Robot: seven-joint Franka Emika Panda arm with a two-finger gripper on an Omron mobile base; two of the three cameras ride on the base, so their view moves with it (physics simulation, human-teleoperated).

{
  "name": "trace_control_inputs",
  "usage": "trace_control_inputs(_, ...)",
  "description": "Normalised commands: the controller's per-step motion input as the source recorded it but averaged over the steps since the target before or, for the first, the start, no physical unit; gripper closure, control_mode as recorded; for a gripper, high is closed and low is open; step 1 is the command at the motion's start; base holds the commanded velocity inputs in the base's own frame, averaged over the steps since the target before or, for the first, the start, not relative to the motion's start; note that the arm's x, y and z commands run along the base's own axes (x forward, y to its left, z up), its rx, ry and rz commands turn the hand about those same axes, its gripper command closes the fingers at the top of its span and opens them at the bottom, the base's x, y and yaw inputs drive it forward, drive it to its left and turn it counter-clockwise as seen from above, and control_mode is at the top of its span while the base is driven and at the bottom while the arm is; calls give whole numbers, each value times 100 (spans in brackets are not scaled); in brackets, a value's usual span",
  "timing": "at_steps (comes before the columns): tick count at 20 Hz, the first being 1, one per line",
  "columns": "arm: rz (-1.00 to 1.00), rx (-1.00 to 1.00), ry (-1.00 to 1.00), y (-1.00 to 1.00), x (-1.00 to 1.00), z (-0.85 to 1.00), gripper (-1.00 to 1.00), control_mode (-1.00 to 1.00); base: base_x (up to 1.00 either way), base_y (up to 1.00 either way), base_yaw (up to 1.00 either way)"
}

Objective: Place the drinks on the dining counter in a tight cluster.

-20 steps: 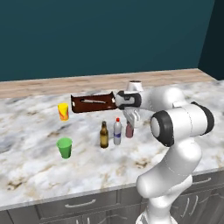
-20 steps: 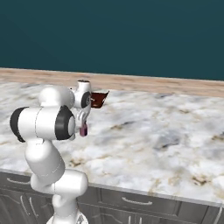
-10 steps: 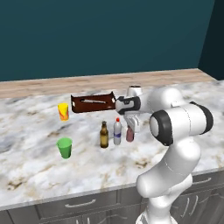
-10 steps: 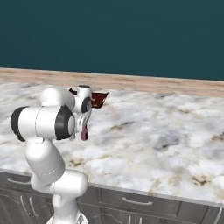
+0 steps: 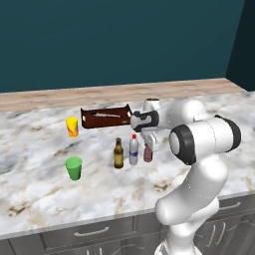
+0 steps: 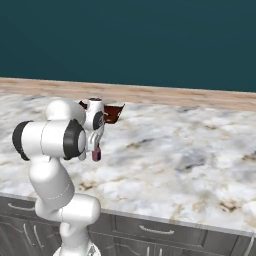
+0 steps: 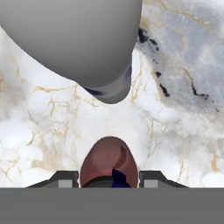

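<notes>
On the dining counter (image 5: 40, 194) a brown beer bottle (image 5: 118, 153) and a clear bottle (image 5: 133, 149) with a red cap stand upright side by side. Just right of them is the short dark-maroon bottle (image 5: 148, 153), with my gripper (image 5: 149, 143) shut on its upper part from above. From the right the same maroon bottle (image 6: 96, 155) hangs low under the gripper (image 6: 96, 148) over the marble (image 6: 175, 165). In the hand view its rounded top (image 7: 108, 161) sits between the fingertips (image 7: 65, 178). I cannot tell whether its base touches the counter.
A green cup (image 5: 73, 168) stands left of the bottles and a yellow-orange cup (image 5: 72, 127) farther back left. A dark brown tray (image 5: 105, 117) lies behind the bottles. A large blurred grey shape (image 7: 78, 43) hangs close in the hand view.
The gripper has come down a little with the maroon bottle, close beside the clear bottle. The other two bottles and the cups have not moved.
</notes>
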Motion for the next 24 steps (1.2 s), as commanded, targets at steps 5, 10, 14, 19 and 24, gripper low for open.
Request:
trace_control_inputs(5,0,-1,0,0,0,-16,100,-100,0,0,0)
trace_control_inputs(10,0,0,0,0,0,0,100,-100,0,0,0)
trace_control_inputs(14,0,0,0,0,0,0,-100,-100,0,0,0)
trace_control_inputs(19,0,0,0,0,0,0,-100,-100,0,0,0)
trace_control_inputs(24,0,0,0,0,-8,1,-100,-100,0,0,0)
